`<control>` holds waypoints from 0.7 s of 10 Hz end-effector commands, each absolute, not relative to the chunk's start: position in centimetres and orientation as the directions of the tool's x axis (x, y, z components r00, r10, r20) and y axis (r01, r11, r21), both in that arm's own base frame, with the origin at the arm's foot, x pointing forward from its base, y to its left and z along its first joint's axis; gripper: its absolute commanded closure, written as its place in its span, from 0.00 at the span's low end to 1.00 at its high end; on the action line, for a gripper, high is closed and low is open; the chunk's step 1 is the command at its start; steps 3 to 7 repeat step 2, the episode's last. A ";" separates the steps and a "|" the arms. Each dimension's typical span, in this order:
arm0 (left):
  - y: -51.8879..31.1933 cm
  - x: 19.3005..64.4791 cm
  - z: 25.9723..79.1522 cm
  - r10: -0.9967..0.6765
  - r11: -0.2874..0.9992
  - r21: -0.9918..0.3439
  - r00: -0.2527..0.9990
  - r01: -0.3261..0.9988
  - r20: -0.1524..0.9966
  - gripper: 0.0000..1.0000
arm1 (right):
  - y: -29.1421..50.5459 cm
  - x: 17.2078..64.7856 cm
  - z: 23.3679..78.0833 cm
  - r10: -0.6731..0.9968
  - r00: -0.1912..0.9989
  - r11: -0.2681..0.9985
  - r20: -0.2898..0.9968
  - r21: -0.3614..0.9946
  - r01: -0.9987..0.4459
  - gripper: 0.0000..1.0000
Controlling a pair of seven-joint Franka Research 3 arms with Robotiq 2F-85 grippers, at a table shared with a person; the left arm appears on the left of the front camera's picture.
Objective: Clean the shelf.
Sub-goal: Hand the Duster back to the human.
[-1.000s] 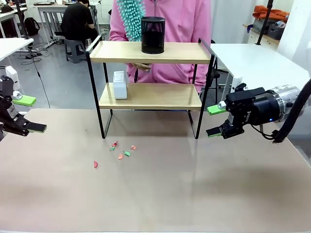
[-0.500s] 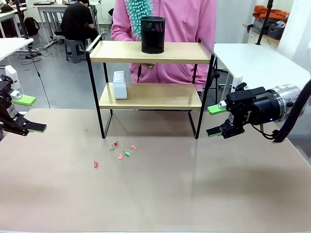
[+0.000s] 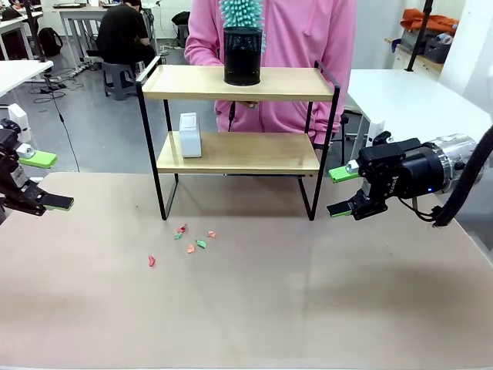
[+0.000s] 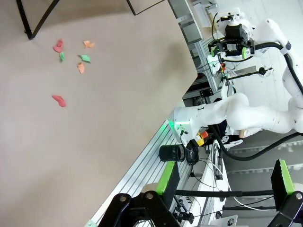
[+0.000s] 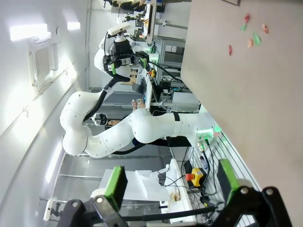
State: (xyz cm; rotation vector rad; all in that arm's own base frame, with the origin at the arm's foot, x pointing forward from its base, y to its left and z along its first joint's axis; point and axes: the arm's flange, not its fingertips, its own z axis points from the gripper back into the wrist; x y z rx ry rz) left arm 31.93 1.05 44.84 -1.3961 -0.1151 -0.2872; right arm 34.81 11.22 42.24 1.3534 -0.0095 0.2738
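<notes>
The shelf (image 3: 239,135) is seen standing at the far middle of the tabletop (image 3: 254,301), between the two arms and just in front of a person in a pink top (image 3: 300,46). On its upper board a black mesh cup (image 3: 243,55) is placed; on the lower board, toward the left end, a small white box (image 3: 189,135) is set upright. A teal fluffy duster (image 3: 241,13) is held above the cup, the dark end of its handle showing below the upper board. Small red, orange and green scraps (image 3: 189,240) are scattered on the tabletop just in front of the shelf's left leg.

The left gripper (image 3: 35,181) is held wide open at the left edge, nothing between its green pads, clear of the shelf. The right gripper (image 3: 340,193) is likewise spread wide and empty, just beside the shelf's right legs without touching them. In the left wrist view the same scraps (image 4: 71,59) are seen on the tabletop, well apart from the open fingers (image 4: 168,177).
</notes>
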 end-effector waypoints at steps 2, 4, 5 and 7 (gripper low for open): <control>1.1 31.7 45.1 -0.127 0.132 -0.954 0.959 0.269 0.253 0.00 | 10.9 34.5 42.3 0.199 0.966 0.187 0.164 0.962 -0.201 0.00; 1.1 31.7 45.1 -0.127 0.132 -0.954 0.959 0.269 0.253 0.00 | 10.9 34.5 42.3 0.199 0.966 0.187 0.164 0.962 -0.201 0.00; 1.1 31.7 45.1 -0.127 0.132 -0.954 0.959 0.269 0.253 0.00 | 10.9 34.5 42.3 0.199 0.966 0.187 0.164 0.962 -0.201 0.00; 1.1 31.7 45.1 -0.127 0.132 -0.954 0.959 0.269 0.253 0.00 | 10.9 34.5 42.3 0.199 0.966 0.187 0.164 0.962 -0.201 0.00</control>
